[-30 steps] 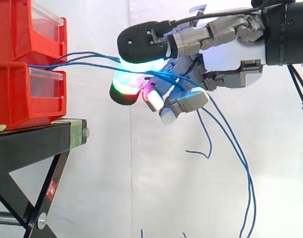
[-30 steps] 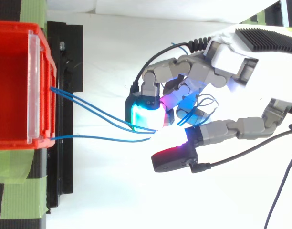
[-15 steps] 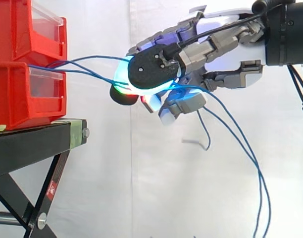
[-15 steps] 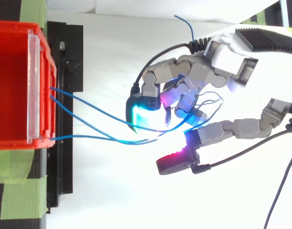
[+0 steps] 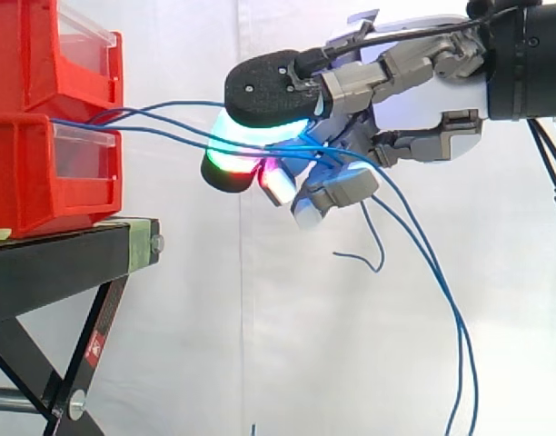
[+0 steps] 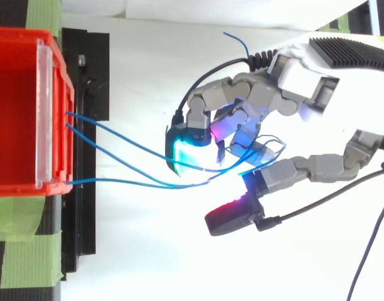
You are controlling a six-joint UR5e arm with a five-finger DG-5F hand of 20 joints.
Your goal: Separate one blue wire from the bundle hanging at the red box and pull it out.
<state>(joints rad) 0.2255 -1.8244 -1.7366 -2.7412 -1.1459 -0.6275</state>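
Curling round the blue wires (image 5: 133, 128), the hand (image 5: 414, 91) grips several strands at once between its glowing pads, their loose ends hanging below. Farther out, three strands span the gap, slack, into the red box (image 5: 42, 173) on the black table (image 5: 60, 263). By my reading, no single wire is separated yet; isolating one and pulling it out remain.

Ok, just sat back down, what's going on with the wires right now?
The robot's hand has its fingers curled round the blue wires, out in the gap beside the red box on the black stand. Three wires run from the box front into the fingers, and their loose ends hang down below the hand. None looks singled out from the others yet, and none is pulled out of the box.
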